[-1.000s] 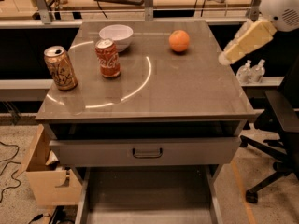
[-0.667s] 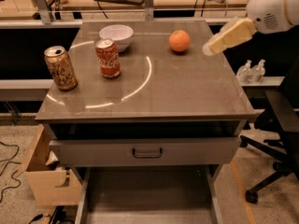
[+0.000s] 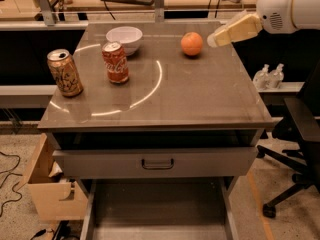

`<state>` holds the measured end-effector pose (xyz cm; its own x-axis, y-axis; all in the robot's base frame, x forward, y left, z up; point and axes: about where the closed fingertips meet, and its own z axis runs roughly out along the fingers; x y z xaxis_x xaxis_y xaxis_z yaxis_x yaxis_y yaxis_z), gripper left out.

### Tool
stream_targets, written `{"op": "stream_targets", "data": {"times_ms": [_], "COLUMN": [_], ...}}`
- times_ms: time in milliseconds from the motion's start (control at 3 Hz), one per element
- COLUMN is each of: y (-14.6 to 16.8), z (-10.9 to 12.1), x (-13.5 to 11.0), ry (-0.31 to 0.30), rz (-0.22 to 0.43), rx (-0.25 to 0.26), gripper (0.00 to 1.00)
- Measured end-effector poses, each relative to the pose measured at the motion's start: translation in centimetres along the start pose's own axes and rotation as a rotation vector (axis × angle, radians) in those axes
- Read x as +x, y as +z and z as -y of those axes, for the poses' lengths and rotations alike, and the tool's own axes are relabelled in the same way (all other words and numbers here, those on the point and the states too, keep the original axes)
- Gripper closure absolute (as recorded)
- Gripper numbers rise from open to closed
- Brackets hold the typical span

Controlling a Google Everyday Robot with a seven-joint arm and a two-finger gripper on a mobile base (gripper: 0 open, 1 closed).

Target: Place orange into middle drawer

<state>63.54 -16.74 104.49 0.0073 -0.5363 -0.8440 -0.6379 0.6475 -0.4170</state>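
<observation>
The orange [image 3: 192, 43] sits on the grey cabinet top [image 3: 200, 94], at the back right. My gripper [image 3: 216, 38], tan and wedge-shaped on a white arm, hovers just right of the orange but well above its height, apart from it. The middle drawer [image 3: 160, 209] is pulled out at the bottom of the view; it shows a flat grey floor between two pale side walls, with nothing in it.
A red cola can [image 3: 115, 62], a gold can [image 3: 65, 72] and a white bowl [image 3: 124, 38] stand on the top's left half. A drawer front with a dark handle [image 3: 157, 163] juts out above the open drawer. A cardboard box [image 3: 47, 194] sits left, an office chair [image 3: 300, 149] right.
My gripper has moved left, from beyond the cabinet's right edge to just right of the orange, well above it. The orange, cans and bowl have not moved.
</observation>
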Motion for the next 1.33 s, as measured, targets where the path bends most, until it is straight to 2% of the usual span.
{"op": "stream_targets", "data": {"times_ms": [333, 667, 1000, 1333], "y": [0.0, 1.8, 7.0, 11.6], "z": [0.0, 0.7, 1.7, 2.7], "x": [0.0, 1.4, 5.4, 7.9], "ry": [0.000, 0.066, 0.214, 0.312], "rz": [0.000, -0.007, -0.023, -0.012], "rx": [0.000, 0.044, 0.120, 0.169], "gripper": [0.00, 0.00, 0.00, 0.00]}}
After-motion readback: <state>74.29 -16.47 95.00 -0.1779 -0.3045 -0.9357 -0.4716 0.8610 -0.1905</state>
